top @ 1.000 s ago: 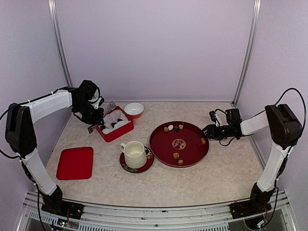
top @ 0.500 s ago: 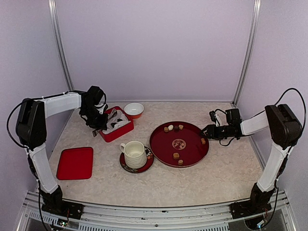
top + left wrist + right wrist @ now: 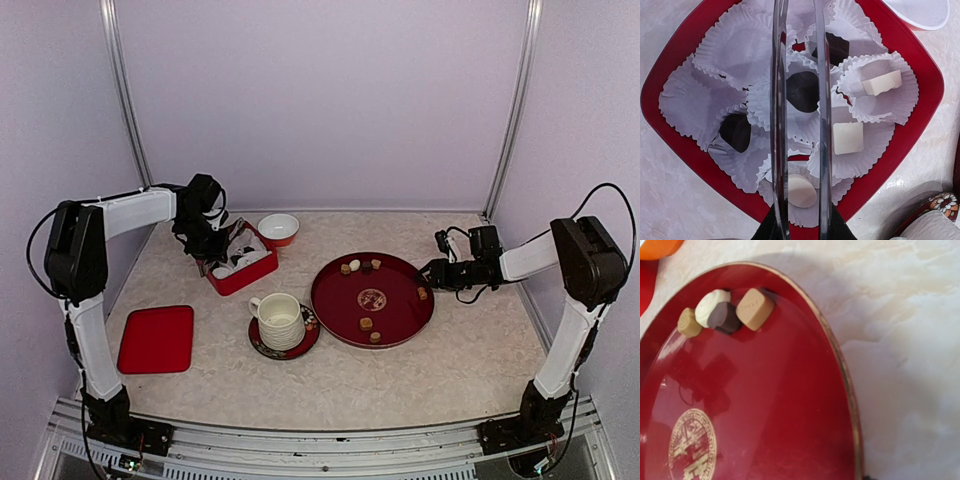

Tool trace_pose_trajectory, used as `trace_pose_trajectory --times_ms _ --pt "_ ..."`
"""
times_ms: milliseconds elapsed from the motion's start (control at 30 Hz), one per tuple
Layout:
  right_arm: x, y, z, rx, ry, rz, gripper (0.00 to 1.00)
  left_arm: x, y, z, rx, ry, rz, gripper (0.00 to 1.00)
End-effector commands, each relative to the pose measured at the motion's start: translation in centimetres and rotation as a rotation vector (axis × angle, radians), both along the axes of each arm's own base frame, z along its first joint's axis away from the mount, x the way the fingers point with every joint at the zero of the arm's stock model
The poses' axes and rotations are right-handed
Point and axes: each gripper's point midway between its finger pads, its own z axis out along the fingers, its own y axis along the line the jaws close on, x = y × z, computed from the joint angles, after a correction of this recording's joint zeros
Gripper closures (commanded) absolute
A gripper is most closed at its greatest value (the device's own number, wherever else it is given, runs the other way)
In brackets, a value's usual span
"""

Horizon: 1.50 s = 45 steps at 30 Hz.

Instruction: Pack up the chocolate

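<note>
left gripper [image 3: 203, 258] clamps metal tongs [image 3: 779, 100] above the red box [image 3: 675, 62], reaching for chocolate [image 3: 802, 91] in paper cups; right gripper [image 3: 432, 270] hovers beside the tray [image 3: 790, 390], finger gap unclear.

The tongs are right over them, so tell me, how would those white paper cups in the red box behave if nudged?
The paper cups look thin and pleated, so they would probably crumple or slide under the tongs. Empty ones likely shift easily; one holding a dark chocolate seems better weighted down.
</note>
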Motion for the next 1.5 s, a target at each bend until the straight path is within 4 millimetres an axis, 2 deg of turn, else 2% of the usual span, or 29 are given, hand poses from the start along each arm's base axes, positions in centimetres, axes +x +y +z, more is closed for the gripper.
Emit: trace_pose_trajectory --times_ms 0,200,367,500,667,733,867,1033,1233,1333,1467 --pt "0.6 0.9 1.4 0.02 -0.044 0.033 0.48 1.0 -0.1 0.5 0.01 -0.032 -0.001 0.75" --pt "0.5 1.0 1.3 0.02 -0.044 0.034 0.48 0.9 -0.2 1.3 0.003 -0.045 -0.007 0.68" --pt "0.7 0.9 1.6 0.019 -0.051 0.032 0.48 0.6 -0.4 2.3 0.002 -0.063 -0.014 0.66" --pt "0.7 0.9 1.9 0.012 -0.057 0.031 0.48 0.1 -1.0 4.5 0.023 -0.116 -0.016 0.66" --pt "0.8 0.6 2.4 0.002 -0.069 0.023 0.48 -1.6 -3.4 7.6 0.021 -0.181 -0.079 0.66" --pt "0.8 0.5 2.6 -0.001 -0.077 0.019 0.48 -2.4 -4.8 8.8 0.02 -0.203 -0.119 0.66" --pt "0.8 0.4 2.9 -0.002 -0.08 0.016 0.48 -4.8 -9.0 10.6 0.013 -0.239 -0.24 0.65" --pt "0.6 0.4 3.0 0.005 -0.08 0.018 0.48 -8.8 -15.5 10.9 -0.002 -0.24 -0.428 0.64" --pt "0.3 0.5 2.6 0.016 -0.067 0.023 0.48 -13.2 -22.0 8.4 0.036 -0.207 -0.649 0.64" --pt "0.1 0.6 2.5 0.025 -0.064 0.026 0.48 -15.3 -25.5 6.3 0.049 -0.175 -0.763 0.64" --pt "-0.2 0.9 2.4 0.042 -0.056 0.032 0.49 -17.1 -28.7 3.6 0.087 -0.14 -0.893 0.64"
